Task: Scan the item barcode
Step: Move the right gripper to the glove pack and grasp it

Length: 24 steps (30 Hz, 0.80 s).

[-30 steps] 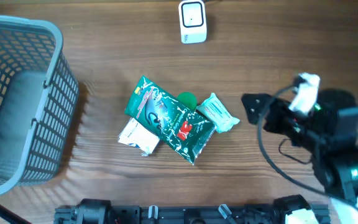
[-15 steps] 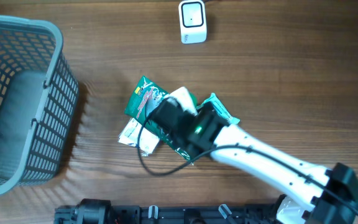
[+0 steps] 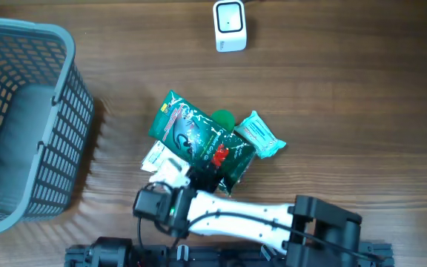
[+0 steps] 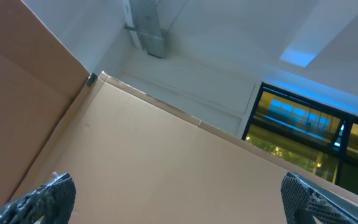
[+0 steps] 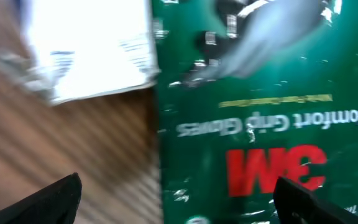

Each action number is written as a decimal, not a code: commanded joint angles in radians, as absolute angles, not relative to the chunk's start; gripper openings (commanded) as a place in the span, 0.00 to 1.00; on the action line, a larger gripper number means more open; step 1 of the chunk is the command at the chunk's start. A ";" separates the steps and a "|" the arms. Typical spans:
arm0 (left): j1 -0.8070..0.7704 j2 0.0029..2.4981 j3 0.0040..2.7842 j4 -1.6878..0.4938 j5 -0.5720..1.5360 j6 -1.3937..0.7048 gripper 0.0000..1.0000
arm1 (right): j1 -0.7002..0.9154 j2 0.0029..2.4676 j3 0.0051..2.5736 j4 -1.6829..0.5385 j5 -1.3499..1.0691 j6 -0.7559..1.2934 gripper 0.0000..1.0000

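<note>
The barcode scanner (image 3: 230,26), a small white box, stands at the table's far edge. A green 3M glove packet (image 3: 199,139) lies mid-table on top of a white packet (image 3: 156,157), with a teal packet (image 3: 262,136) on its right. No barcode shows. My right gripper (image 3: 199,180) hangs open over the green packet's near edge. In the right wrist view the green packet (image 5: 260,106) and the white packet (image 5: 86,50) share the frame with bare table, the green one's print readable, and the right gripper (image 5: 179,202) holds nothing. My left gripper (image 4: 179,205) is wide open and points at the ceiling.
A grey mesh basket (image 3: 73,111) stands at the left edge of the table. A green round thing (image 3: 223,116) peeks out behind the glove packet. My right arm (image 3: 258,219) stretches along the table's near edge from the right.
My right arm has swung from the right side of the table across the pile, and its gripper now sits at the pile's near edge. The packets have stayed put.
</note>
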<state>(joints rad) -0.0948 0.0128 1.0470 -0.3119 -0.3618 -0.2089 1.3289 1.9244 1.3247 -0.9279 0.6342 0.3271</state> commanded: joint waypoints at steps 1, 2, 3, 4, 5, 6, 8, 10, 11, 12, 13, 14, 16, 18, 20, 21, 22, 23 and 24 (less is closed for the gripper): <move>-0.088 0.004 1.044 -0.302 -0.371 -0.218 1.00 | 1.343 1.997 1.343 -0.925 0.742 0.315 0.99; -0.088 0.004 1.044 -0.302 -0.371 -0.218 1.00 | 1.343 2.022 1.343 -0.928 0.779 0.311 1.00; -0.088 0.004 1.044 -0.299 -0.371 -0.218 1.00 | 1.343 2.051 1.343 -0.936 0.809 0.307 1.00; -0.088 0.004 1.044 -0.295 -0.371 -0.218 1.00 | 1.343 2.080 1.343 -0.948 0.823 0.292 1.00; -0.088 0.004 1.044 -0.293 -0.371 -0.218 1.00 | 1.343 2.097 1.343 -0.958 0.839 0.292 1.00; -0.088 0.004 1.044 -0.290 -0.372 -0.218 1.00 | 1.342 2.115 1.343 -0.969 0.857 0.292 1.00; -0.088 0.004 1.044 -0.288 -0.371 -0.218 1.00 | 1.340 2.144 1.343 -0.982 0.891 0.291 1.00; -0.088 0.004 1.044 -0.287 -0.372 -0.218 1.00 | 1.328 2.161 1.343 -0.987 0.896 0.297 1.00; -0.088 0.004 1.044 -0.287 -0.372 -0.218 1.00 | 1.320 2.161 1.343 -0.987 0.896 0.300 1.00; -0.088 0.004 1.044 -0.287 -0.372 -0.218 1.00 | 1.305 2.161 1.343 -0.987 0.896 0.299 0.98; -0.088 0.004 1.044 -0.287 -0.372 -0.218 1.00 | 1.289 2.161 1.343 -0.987 0.897 0.298 0.95; -0.088 0.004 1.044 -0.287 -0.372 -0.218 1.00 | 1.268 2.161 1.343 -0.989 0.897 0.297 0.91; -0.087 0.004 1.044 -0.287 -0.372 -0.218 1.00 | 1.240 2.161 1.344 -0.990 0.897 0.287 0.79; -0.087 0.004 1.044 -0.287 -0.372 -0.218 1.00 | 1.228 2.161 1.344 -0.990 0.894 0.268 0.65; -0.087 0.004 1.044 -0.287 -0.372 -0.218 1.00 | 1.229 2.161 1.345 -0.976 0.891 0.226 0.37; -0.087 0.004 1.044 -0.287 -0.372 -0.218 1.00 | 1.229 2.161 1.349 -0.972 0.890 0.226 0.19; -0.087 0.004 1.044 -0.287 -0.372 -0.218 1.00 | 1.229 2.160 1.360 -0.975 0.890 0.244 0.10; -0.087 0.004 1.044 -0.287 -0.372 -0.218 1.00 | 1.229 2.160 1.371 -0.984 0.891 0.258 0.05; -0.087 0.004 1.044 -0.287 -0.372 -0.218 1.00 | 1.229 2.159 1.387 -1.000 0.891 0.270 0.05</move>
<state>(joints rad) -0.0948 0.0128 1.0470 -0.2901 -0.3618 -0.2089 1.2278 2.1407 1.3407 -0.9798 0.8902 0.2485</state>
